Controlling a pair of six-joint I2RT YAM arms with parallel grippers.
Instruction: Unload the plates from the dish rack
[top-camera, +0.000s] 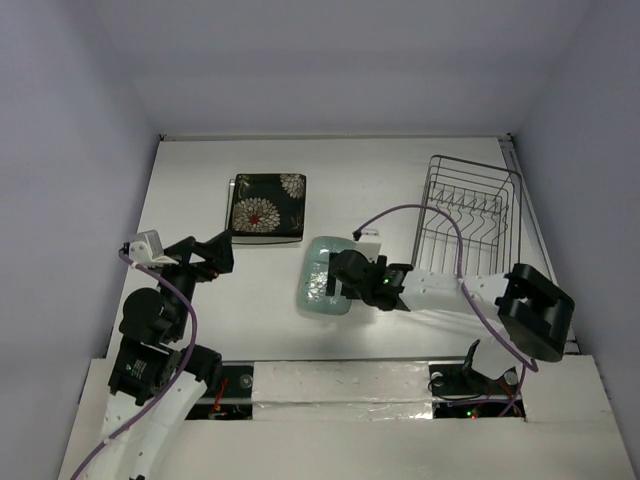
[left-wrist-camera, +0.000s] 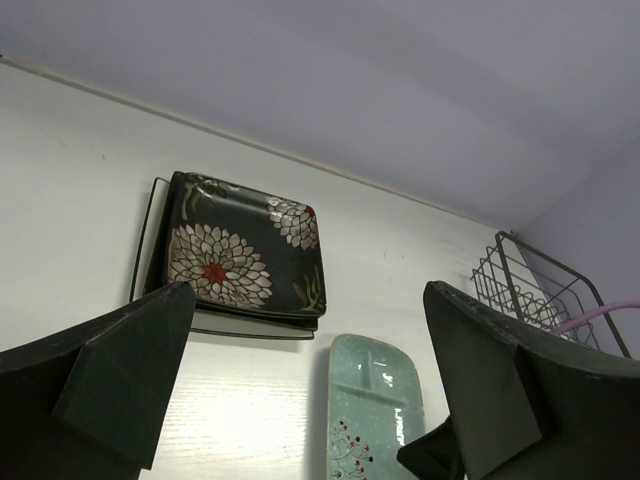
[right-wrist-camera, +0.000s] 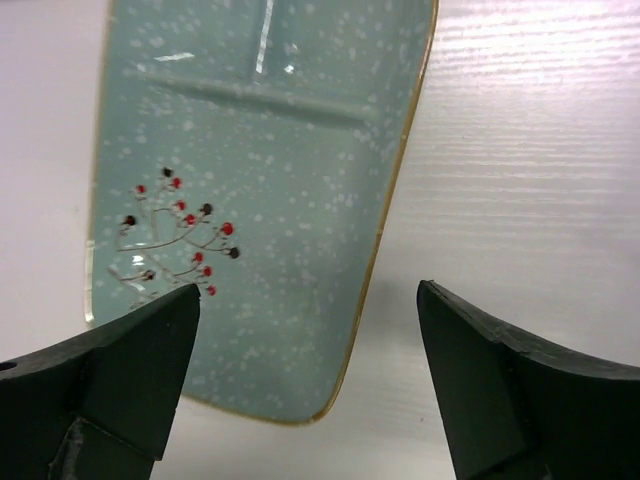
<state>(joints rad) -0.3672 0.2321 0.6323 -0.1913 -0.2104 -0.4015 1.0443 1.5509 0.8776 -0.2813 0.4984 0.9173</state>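
The right gripper (top-camera: 342, 274) hung over the mint-green plate (top-camera: 315, 290), which lay flat on the counter (top-camera: 400, 180) near centre. Its jaws and those of the left gripper (top-camera: 212, 255) stood wide, holding nothing. The right gripper should rise straight up, clear of the rim, before swinging away.

Counted:
- one mint-green plate
- one flowered plate (top-camera: 267, 207) at 10 o'clock, with at least one more beneath
- one dish rack (top-camera: 475, 212) at 2 o'clock, no plate visible inside

Top camera: mounted high at the near edge of the bench (top-camera: 400, 180), looking down from a distance and covering its whole surface. Left wrist camera: set low, facing the far wall (left-wrist-camera: 400, 80) past the left end effector (left-wrist-camera: 308, 300). It shares the flowered plate (left-wrist-camera: 240, 255), mint plate (left-wrist-camera: 375, 400) and rack (left-wrist-camera: 525, 285) with the top view. Right wrist camera: looks steeply down past the right end effector (right-wrist-camera: 307, 295), very near the mint plate, which all three views show.
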